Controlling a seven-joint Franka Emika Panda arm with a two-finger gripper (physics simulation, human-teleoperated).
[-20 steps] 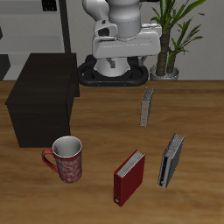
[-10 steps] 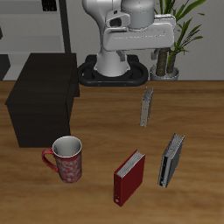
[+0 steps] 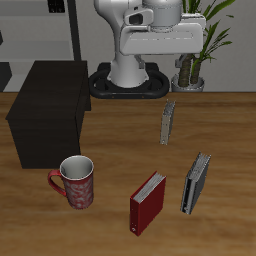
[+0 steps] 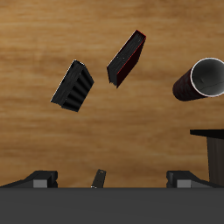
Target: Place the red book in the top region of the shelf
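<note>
The red book (image 3: pixel 148 202) stands upright on the wooden table near its front edge, between a mug and a grey book. It also shows in the wrist view (image 4: pixel 127 58), seen from above. The shelf (image 3: pixel 48 112) is a dark boxy cabinet with a flat, bare top, behind the mug; one corner of it shows in the wrist view (image 4: pixel 213 149). My gripper (image 4: pixel 112 180) hangs high above the table near the robot's base, far from the book. Its fingertips (image 4: pixel 39 180) stand wide apart with nothing between them. In the exterior view the arm's white hand block (image 3: pixel 155 40), fingers, links and base show.
A red patterned mug (image 3: pixel 76 182) stands in front of the shelf, also in the wrist view (image 4: pixel 199 79). One grey book (image 3: pixel 196 183) stands beside the red book, another (image 3: pixel 168 121) farther back. A potted plant (image 3: pixel 190 50) stands at the back.
The arm's hand block has risen and swung sideways toward the plant. The books, mug and shelf have not moved.
</note>
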